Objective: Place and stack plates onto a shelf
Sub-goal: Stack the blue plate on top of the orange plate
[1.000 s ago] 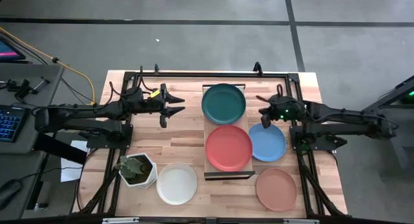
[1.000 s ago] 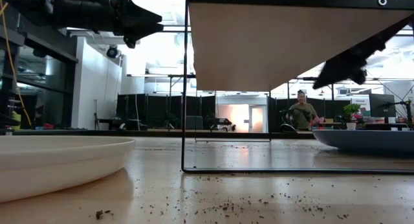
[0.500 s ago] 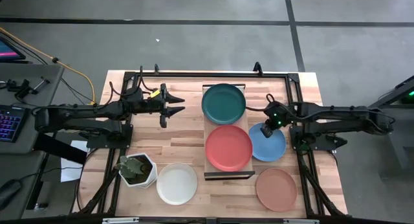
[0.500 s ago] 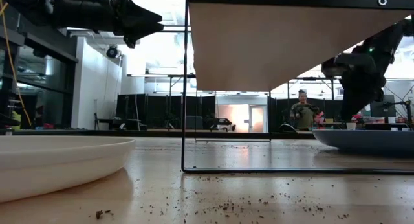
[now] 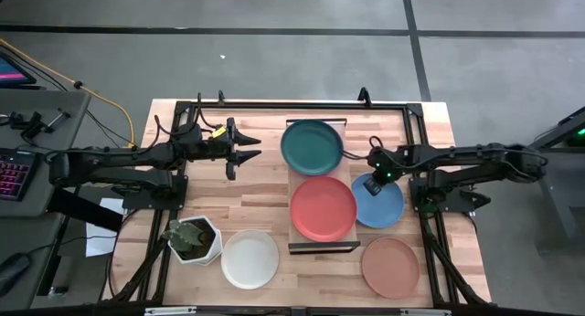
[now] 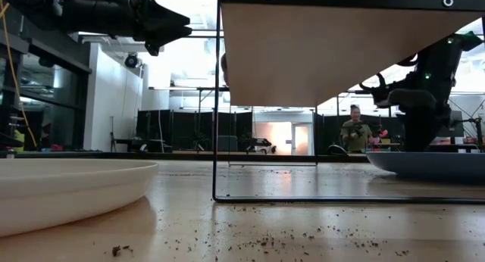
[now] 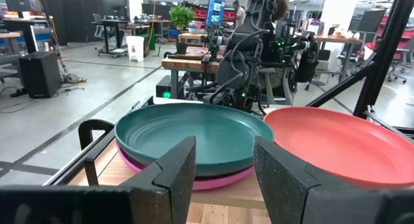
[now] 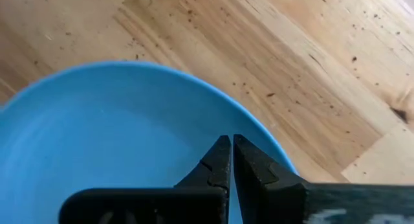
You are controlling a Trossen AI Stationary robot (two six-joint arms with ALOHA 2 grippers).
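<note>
The shelf (image 5: pixel 322 246) stands mid-table. On its far half the dark teal plate (image 5: pixel 312 144) lies on the magenta plate (image 7: pixel 213 181). The coral red plate (image 5: pixel 323 207) sits on its near half. On the table lie the light blue plate (image 5: pixel 384 206), the white plate (image 5: pixel 249 258) and the salmon tan plate (image 5: pixel 390 267). My right gripper (image 5: pixel 372 182) is shut and points down over the blue plate's far-left part. My left gripper (image 5: pixel 254 149) hangs open, level, left of the shelf, and faces the teal plate (image 7: pixel 194 130). My right gripper (image 8: pixel 230 138) comes from above with its shut fingers pointing down. The tips stand just inside the far-left rim (image 8: pixel 259 130) of the light blue plate, which lies flat on the table. I cannot tell whether the tips touch it.
A white hexagonal pot with a plant (image 5: pixel 194 240) stands near the table's near-left corner, next to the white plate. A dark frame (image 5: pixel 274 104) runs along the table's far edge. Bare wood shows between my left gripper and the shelf. A person (image 6: pixel 353 129) stands far back in the room.
My right gripper has come down from level with the shelf top onto the light blue plate's far-left part. It has tipped from a slant to pointing down. My left arm has kept still.
</note>
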